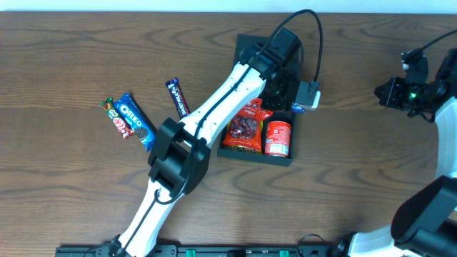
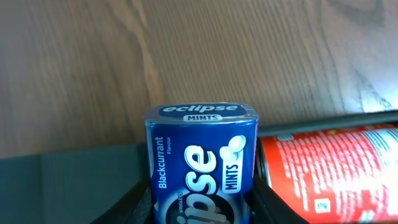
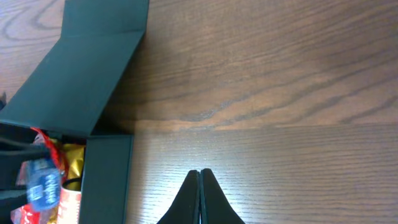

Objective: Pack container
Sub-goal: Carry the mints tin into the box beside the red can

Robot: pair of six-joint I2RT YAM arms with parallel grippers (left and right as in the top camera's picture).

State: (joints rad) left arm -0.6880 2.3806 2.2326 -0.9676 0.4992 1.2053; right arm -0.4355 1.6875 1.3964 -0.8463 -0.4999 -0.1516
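Observation:
The container (image 1: 255, 155) is a dark, shallow box at the table's middle, with its flap lid (image 3: 81, 68) open at the back. Inside it lie a red snack bag (image 1: 245, 128) and a red can (image 1: 278, 138). My left gripper (image 2: 200, 186) is shut on a blue Eclipse mints box (image 2: 200, 155), holding it upright over the container's floor (image 2: 74, 186), just beside the red can (image 2: 329, 171). In the overhead view the left wrist (image 1: 282, 64) hides the mints box. My right gripper (image 3: 199, 172) is shut and empty over bare wood, right of the container's wall (image 3: 106, 180).
On the table left of the container lie an Oreo pack (image 1: 136, 120), a small red and green pack (image 1: 114, 116) and a dark snack bar (image 1: 177, 98). The right arm (image 1: 414, 89) sits at the far right edge.

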